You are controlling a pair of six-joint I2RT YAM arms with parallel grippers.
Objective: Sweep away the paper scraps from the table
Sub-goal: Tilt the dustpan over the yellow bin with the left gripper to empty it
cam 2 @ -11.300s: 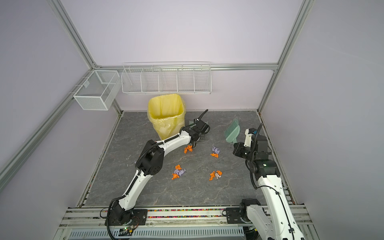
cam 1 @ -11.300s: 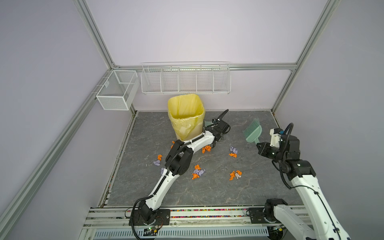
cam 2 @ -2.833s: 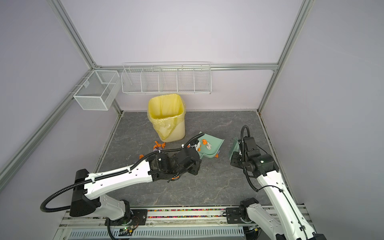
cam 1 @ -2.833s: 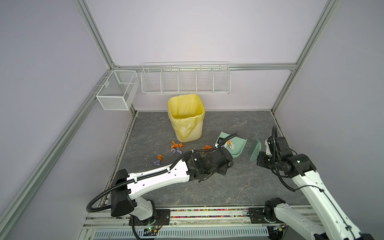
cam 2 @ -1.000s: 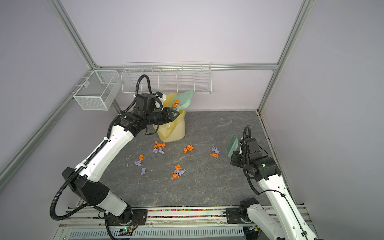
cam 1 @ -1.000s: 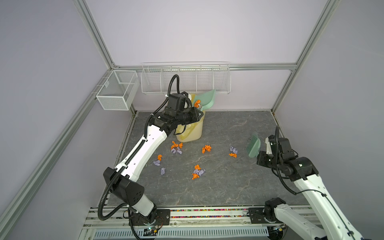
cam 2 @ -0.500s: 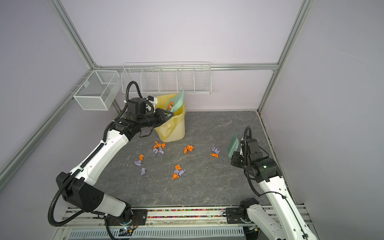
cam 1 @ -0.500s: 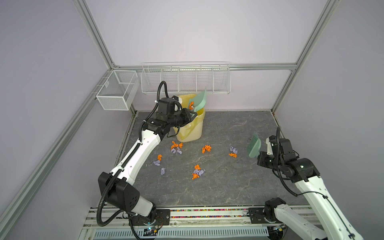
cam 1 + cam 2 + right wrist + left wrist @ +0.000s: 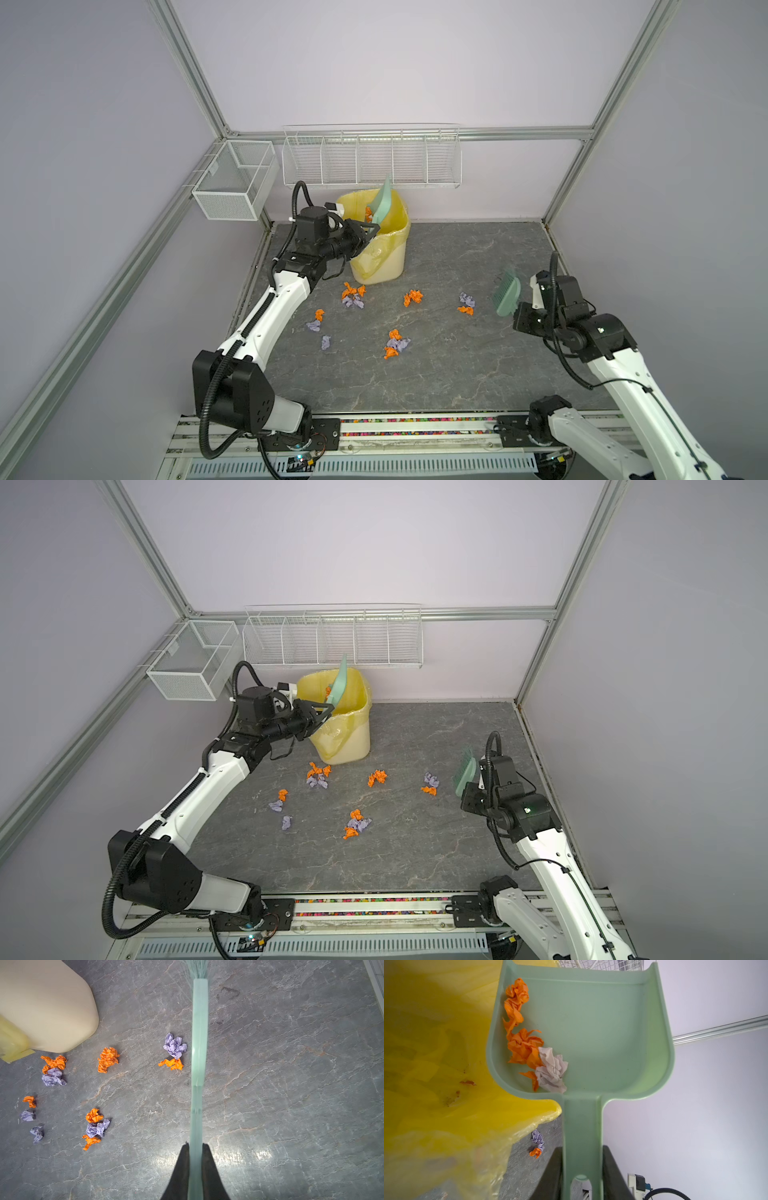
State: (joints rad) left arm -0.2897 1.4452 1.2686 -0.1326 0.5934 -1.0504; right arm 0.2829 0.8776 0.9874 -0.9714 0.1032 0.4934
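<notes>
My left gripper [image 9: 372,227] [image 9: 328,709] [image 9: 582,1149] is shut on the handle of the mint-green dustpan [image 9: 384,203] [image 9: 602,1032]. The pan is tipped on edge over the mouth of the yellow-lined bin [image 9: 382,257] [image 9: 436,1064]. Orange paper scraps [image 9: 525,1047] and a whitish one [image 9: 552,1070] lie against the pan's side wall nearest the bin. Several more paper scraps [image 9: 395,343] [image 9: 376,777] [image 9: 173,1045], orange and lilac, are scattered on the table [image 9: 457,365]. Right of them, my right gripper [image 9: 519,318] [image 9: 467,796] [image 9: 195,1144] is shut on the green brush [image 9: 506,297] [image 9: 199,1032], held above the table.
A long white wire rack [image 9: 372,156] hangs on the back wall just above the bin. A wire basket [image 9: 232,185] hangs on the left wall. Silver frame posts [image 9: 561,183] stand at the corners, and the arms' base rail [image 9: 415,432] runs along the front edge.
The left arm has drawn back to the left and rolled the dustpan further onto its edge over the bin. The right arm with the brush has barely moved.
</notes>
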